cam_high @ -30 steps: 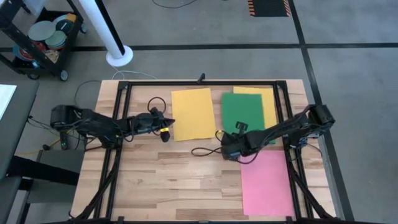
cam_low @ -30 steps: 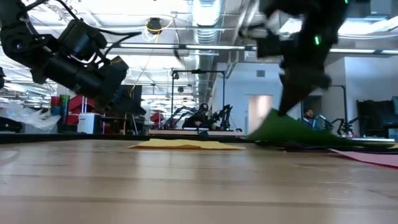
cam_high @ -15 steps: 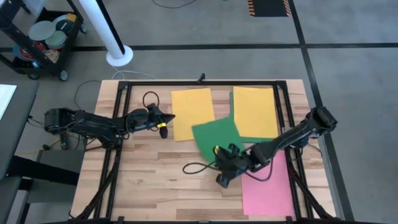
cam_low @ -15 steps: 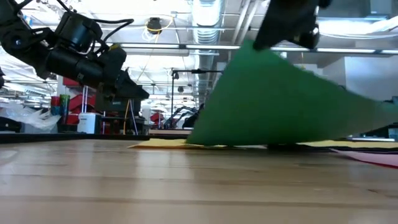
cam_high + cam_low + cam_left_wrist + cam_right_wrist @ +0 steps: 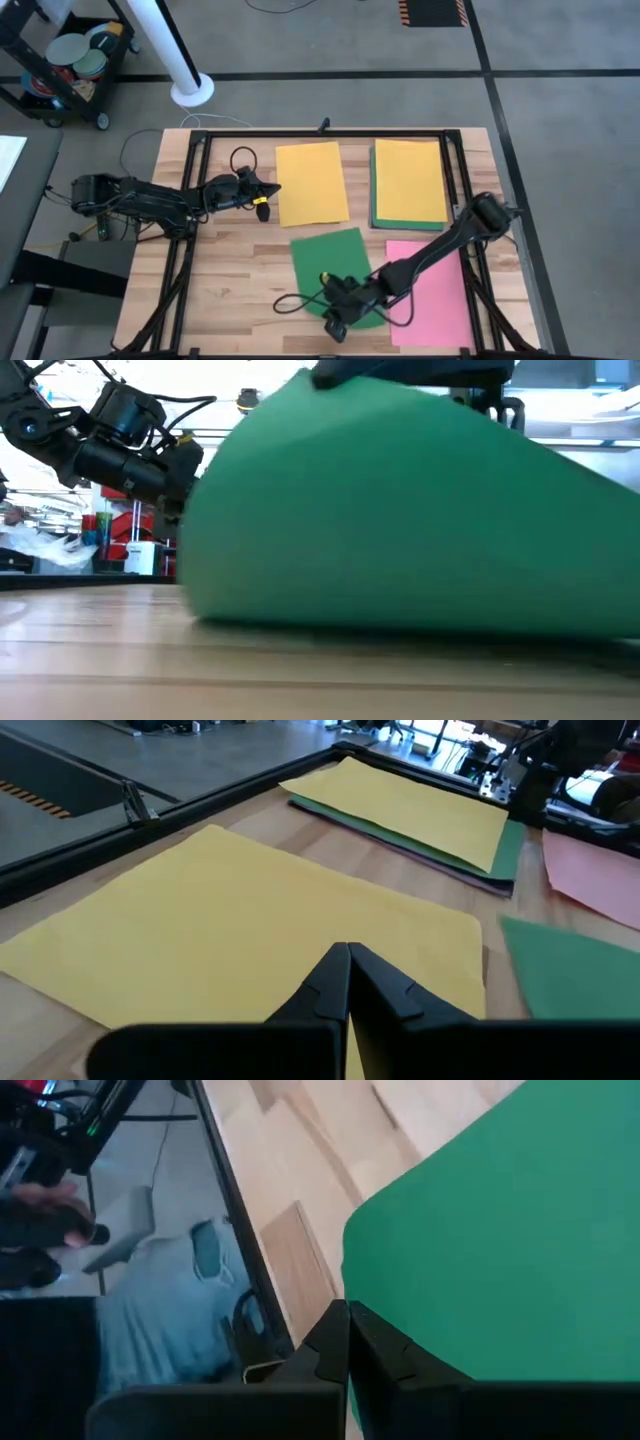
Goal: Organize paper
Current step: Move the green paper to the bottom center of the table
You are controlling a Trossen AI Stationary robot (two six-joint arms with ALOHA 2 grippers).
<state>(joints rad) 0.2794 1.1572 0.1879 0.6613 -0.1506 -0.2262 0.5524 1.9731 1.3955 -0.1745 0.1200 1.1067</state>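
Near the bottom middle, the right gripper (image 5: 335, 318) pinches the green sheet (image 5: 325, 262) tight to drag it; left gripper (image 5: 262, 207), closed and empty, waits beside the yellow sheet (image 5: 311, 183).

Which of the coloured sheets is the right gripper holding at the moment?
The loose green paper sheet near the table's front, pinched at its near edge by the right gripper. The single yellow sheet, the pink sheet and the yellow-topped stack lie untouched.

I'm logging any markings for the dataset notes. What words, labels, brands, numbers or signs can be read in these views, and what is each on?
No readable text anywhere.
The paper sheets, green, yellow and pink, are plain.
The orange and black hazard striping on the floor mat has no words.
Red items in the room behind are too blurred to read.
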